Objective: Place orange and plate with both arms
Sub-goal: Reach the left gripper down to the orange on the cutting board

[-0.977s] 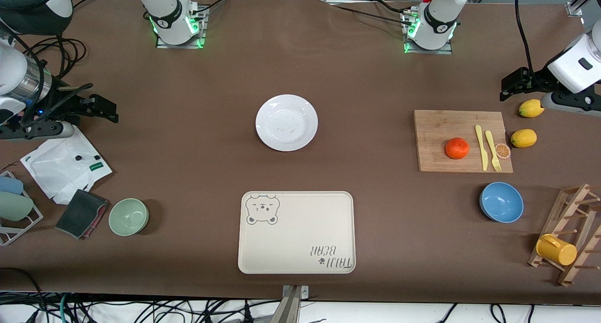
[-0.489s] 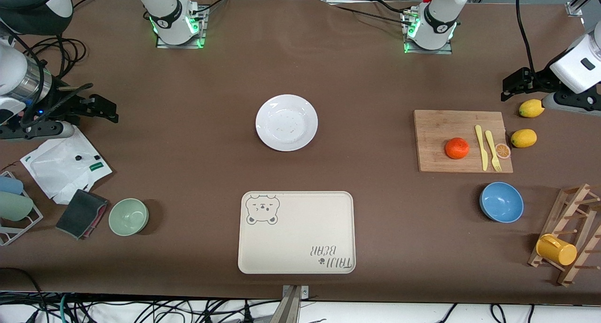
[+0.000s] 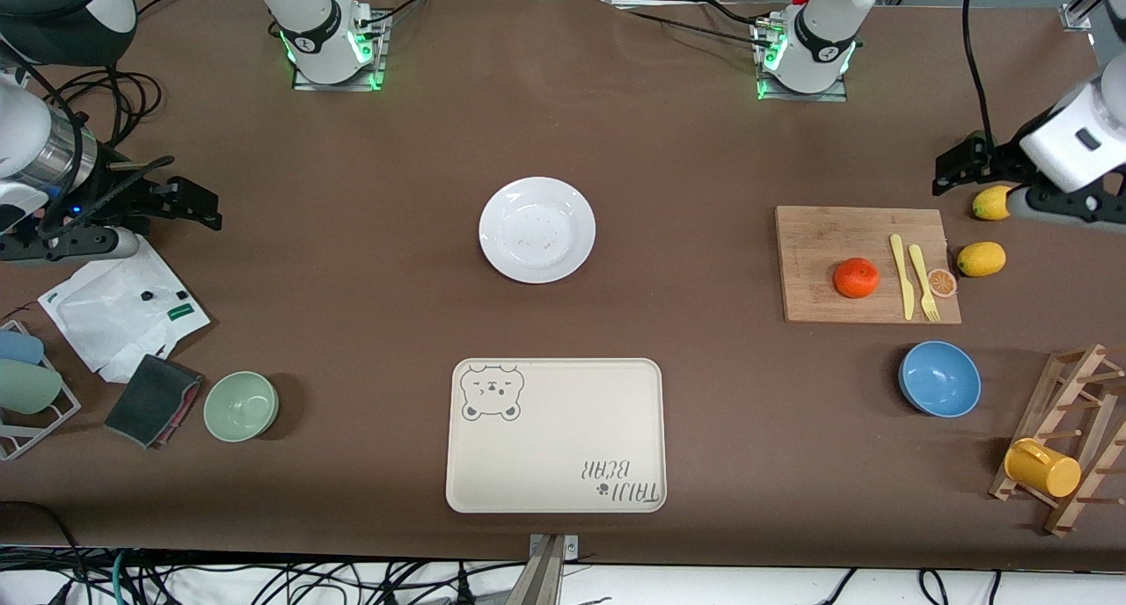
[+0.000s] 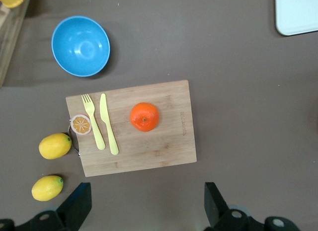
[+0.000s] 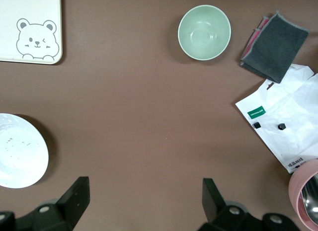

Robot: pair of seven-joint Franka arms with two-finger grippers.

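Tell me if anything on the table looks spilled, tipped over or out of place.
Nothing looks spilled or broken. The one oddity is the yellow cup lying on its side on the wooden rack. The orange sits squarely on the cutting board, and the plate lies flat on the table.

Front cam sits high, facing both arm bases and taking in the whole tabletop (image 3: 369, 262). The left wrist cam looks straight down past its end effector (image 4: 144, 206), fingers spread wide, onto the cutting board (image 4: 134, 126) and the orange (image 4: 144, 116); the front view shares both. The right wrist cam looks down the same way past its end effector (image 5: 144, 203), sharing the plate (image 5: 20, 151) and green bowl (image 5: 204, 32).
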